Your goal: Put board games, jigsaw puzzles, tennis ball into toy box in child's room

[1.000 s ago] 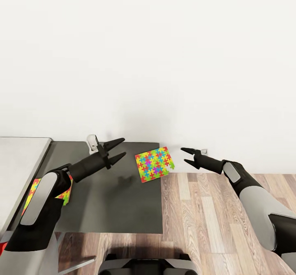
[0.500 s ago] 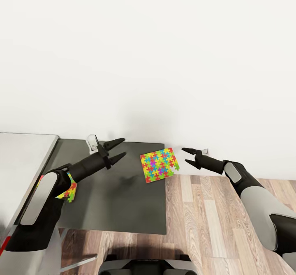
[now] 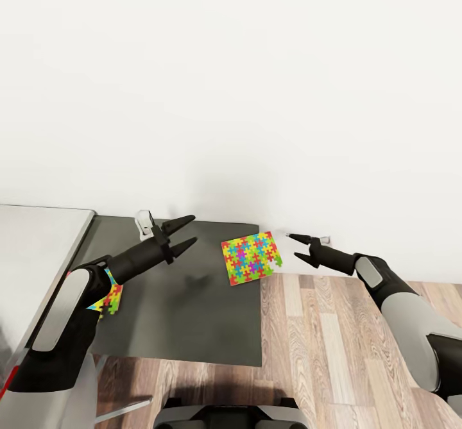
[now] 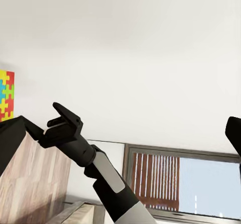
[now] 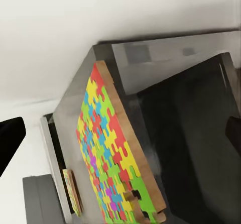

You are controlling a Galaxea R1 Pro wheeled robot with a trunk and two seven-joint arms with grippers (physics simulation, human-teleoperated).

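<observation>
One jigsaw puzzle lies flat at the far right corner of the table's dark grey section, its jagged edge just over the rim. It also shows close up in the right wrist view. A second jigsaw puzzle lies near the table's left side, partly hidden under my left forearm. My left gripper hovers open above the table, left of the first puzzle. Over the floor just right of that puzzle, my right gripper is open and empty. The toy box, board games, tennis ball and bed are out of view.
The light grey table top adjoins the dark section at left. A small white part is mounted on my left gripper. A white wall runs along the back. Wood-plank floor lies right of and in front of the table.
The whole view has shifted, so the table and puzzles sit further right in the picture. My left gripper is now slightly farther from the corner puzzle. Both grippers stay open.
</observation>
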